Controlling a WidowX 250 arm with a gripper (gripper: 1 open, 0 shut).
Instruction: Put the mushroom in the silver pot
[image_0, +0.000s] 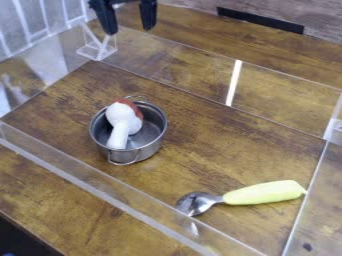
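Observation:
The mushroom (122, 125), white-stemmed with a red-brown cap, lies inside the silver pot (151, 142), leaning against its left wall. The pot stands on the wooden table at centre left. My gripper (124, 16) hangs high at the top left edge of the view, well behind and above the pot. Its two black fingers are spread apart, open, with nothing between them.
A spoon (247, 196) with a yellow-green handle and small metal bowl lies near the front right. Clear plastic walls (235, 82) border the wooden work surface. A white rack-like structure (34, 30) stands at the far left.

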